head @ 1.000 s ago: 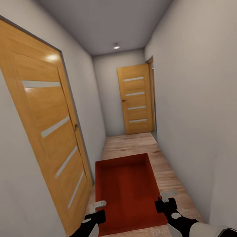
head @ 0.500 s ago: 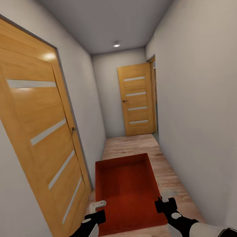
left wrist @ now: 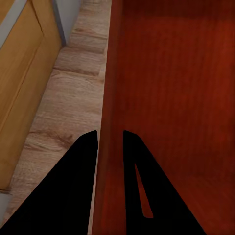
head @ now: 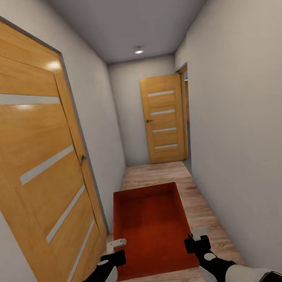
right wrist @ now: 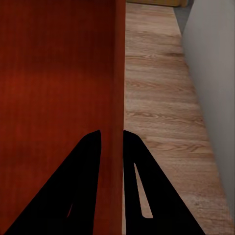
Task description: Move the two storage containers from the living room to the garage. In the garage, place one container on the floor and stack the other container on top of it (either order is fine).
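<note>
Left gripper [head: 117,250]: clamped on storage container's [head: 149,228] left wall.
Right gripper [head: 195,237]: clamped on its right wall.
Container: held level between grippers above wood-plank floor [head: 201,213].
Room: narrow corridor; wooden door [head: 37,174] close at left.

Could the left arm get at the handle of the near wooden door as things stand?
Probably not: the left gripper is clamped on the storage container, shared with the right gripper; the door handle sits higher ahead.

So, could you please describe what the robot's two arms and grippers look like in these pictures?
Both arms end in smooth white rounded forearm shells, then glossy black wrist housings. The left gripper and right gripper have black bases with black fingers; the wrist views show the fingers as flat black wedges. No cables or markings are visible.
</note>
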Controlling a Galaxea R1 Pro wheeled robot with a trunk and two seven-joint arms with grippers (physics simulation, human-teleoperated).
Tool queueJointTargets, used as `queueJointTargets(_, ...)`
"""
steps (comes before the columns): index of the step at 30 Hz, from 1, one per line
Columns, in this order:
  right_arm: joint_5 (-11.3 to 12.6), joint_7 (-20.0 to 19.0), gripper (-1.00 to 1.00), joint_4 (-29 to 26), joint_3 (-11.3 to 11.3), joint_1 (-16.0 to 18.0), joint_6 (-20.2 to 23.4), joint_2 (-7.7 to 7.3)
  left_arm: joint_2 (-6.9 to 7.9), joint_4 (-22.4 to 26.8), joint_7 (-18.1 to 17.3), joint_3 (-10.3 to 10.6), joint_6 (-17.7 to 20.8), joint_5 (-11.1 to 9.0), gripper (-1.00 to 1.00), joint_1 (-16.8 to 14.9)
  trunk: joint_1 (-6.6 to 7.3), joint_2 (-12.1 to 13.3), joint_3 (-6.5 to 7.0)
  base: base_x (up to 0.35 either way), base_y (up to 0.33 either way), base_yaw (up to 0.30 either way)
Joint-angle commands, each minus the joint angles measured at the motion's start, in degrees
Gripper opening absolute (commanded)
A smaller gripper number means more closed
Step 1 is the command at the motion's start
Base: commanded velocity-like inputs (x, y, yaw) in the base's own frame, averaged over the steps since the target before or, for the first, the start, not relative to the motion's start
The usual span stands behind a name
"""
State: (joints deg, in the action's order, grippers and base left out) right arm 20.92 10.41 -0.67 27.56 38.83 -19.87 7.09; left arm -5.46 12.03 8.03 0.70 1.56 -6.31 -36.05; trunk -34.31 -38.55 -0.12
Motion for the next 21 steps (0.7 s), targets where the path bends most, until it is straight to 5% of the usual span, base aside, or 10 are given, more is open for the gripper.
queueJointTargets(1, -0.27, -0.04, -1.0, -0.03, -3.37, 0.01, 0.1, 0.03, 0.54, 0.27, 1.11, -0.96, 0.19, 0.51, -1.0, 0.01, -0.05, -0.02, -0.01, 0.322, 0.0, 0.0)
queueJointTargets(15, -0.29, -0.04, -1.0, -0.03, -3.34, 0.01, 0.1, 0.03, 0.54, 0.27, 1.11, -0.96, 0.19, 0.51, -1.0, 0.01, -0.05, -0.02, -0.01, 0.322, 0.0, 0.0)
queueJointTargets(21, -0.27, -0.04, -1.0, -0.03, -3.31, 0.01, 0.1, 0.11, 0.54, 0.27, 1.11, -0.96, 0.19, 0.51, -1.0, 0.01, -0.05, -0.02, -0.01, 0.322, 0.0, -0.169)
